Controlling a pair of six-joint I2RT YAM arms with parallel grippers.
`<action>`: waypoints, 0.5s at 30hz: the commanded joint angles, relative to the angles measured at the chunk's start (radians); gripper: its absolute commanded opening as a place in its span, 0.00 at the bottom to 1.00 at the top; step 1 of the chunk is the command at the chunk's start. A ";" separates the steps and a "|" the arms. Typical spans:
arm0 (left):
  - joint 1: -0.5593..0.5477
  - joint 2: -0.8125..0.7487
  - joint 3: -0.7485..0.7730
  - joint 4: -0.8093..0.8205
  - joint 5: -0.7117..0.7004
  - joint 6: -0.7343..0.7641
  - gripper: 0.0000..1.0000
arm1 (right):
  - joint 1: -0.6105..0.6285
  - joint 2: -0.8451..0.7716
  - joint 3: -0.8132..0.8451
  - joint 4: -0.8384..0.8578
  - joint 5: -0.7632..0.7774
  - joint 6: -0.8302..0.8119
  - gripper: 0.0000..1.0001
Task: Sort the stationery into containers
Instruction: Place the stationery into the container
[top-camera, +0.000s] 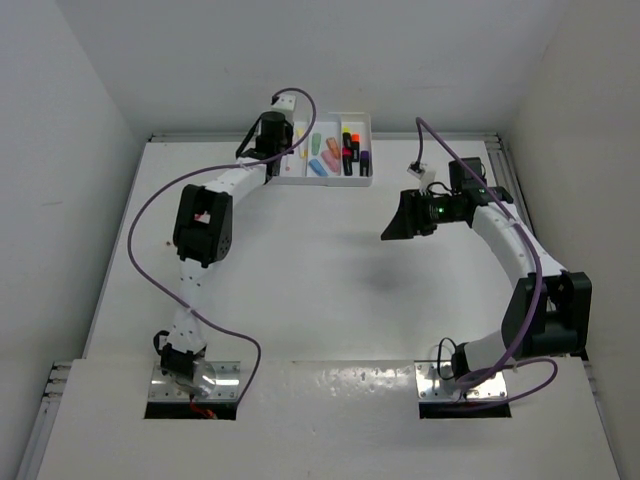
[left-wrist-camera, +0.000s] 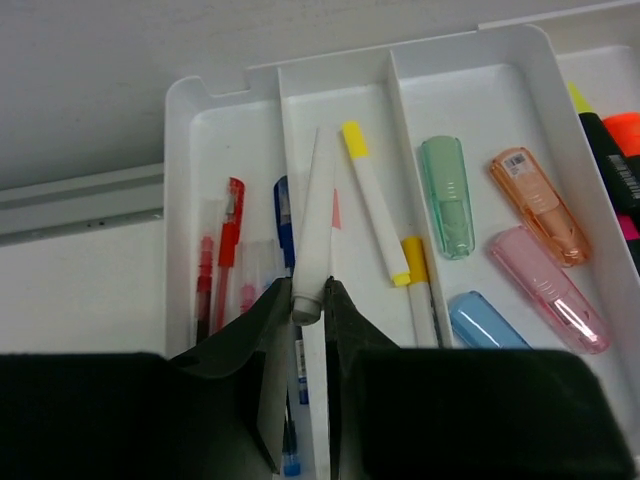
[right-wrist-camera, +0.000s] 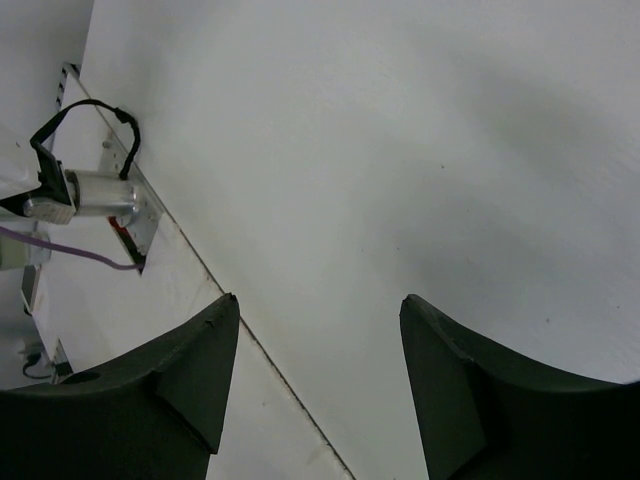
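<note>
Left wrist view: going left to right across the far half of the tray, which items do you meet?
Red pen, blue pen, white pen, yellow-tipped pen, green highlighter, orange highlighter, black highlighter.

left gripper (left-wrist-camera: 307, 300) pinching a white pen (left-wrist-camera: 316, 220) over the first divider of the white tray (left-wrist-camera: 180, 130), red pens (left-wrist-camera: 228, 250) in the leftmost compartment, yellow-capped pen (left-wrist-camera: 372, 200) next door, green highlighter (left-wrist-camera: 446, 198), orange highlighter (left-wrist-camera: 530, 205), pink highlighter (left-wrist-camera: 548, 288), blue highlighter (left-wrist-camera: 487, 322) in the third
</note>
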 joint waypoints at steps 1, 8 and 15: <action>0.012 0.053 0.094 0.044 0.087 -0.047 0.09 | 0.000 -0.032 0.007 0.015 0.006 0.002 0.64; 0.011 0.133 0.209 0.027 0.139 -0.052 0.21 | 0.015 -0.021 0.026 -0.001 0.017 0.000 0.64; 0.038 0.046 0.193 -0.001 0.182 -0.062 0.71 | 0.029 -0.027 0.031 -0.004 0.029 -0.001 0.64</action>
